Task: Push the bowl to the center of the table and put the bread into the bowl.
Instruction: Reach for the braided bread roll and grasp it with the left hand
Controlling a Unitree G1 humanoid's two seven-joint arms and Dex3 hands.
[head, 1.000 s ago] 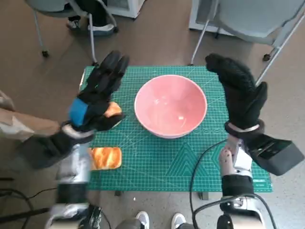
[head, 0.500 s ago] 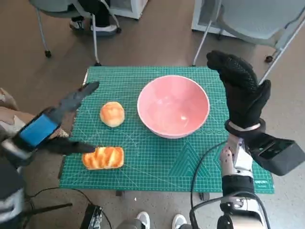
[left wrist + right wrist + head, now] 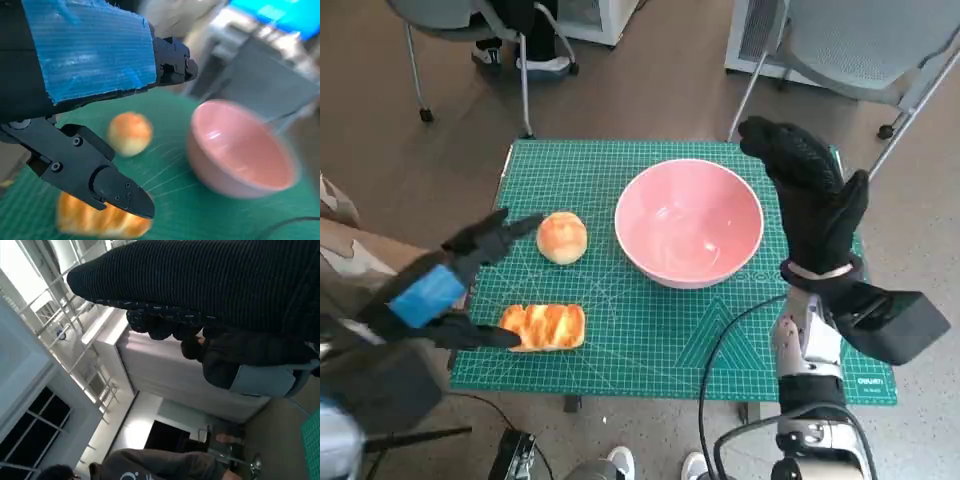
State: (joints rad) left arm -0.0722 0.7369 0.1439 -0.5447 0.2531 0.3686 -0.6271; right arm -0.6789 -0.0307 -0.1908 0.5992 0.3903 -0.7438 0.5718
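Pink bowl (image 3: 689, 221), upright and holding nothing, on the green mat (image 3: 650, 340) covering the surface, near the middle and toward the right; a round bread roll (image 3: 562, 237) just beside it to the left, apart from it, and a long ridged loaf (image 3: 544, 326) on the near-left part of the mat. Left hand (image 3: 432, 290), fingers spread and grasping nothing, at the mat's left edge, one fingertip close to the roll and another at the loaf's end, contact not clear. Right hand (image 3: 809, 196), gloved, fingers extended and grasping nothing, raised upright just right of the bowl; chair legs (image 3: 525, 95) and a person's shoes (image 3: 545, 64) on the floor beyond the surface.
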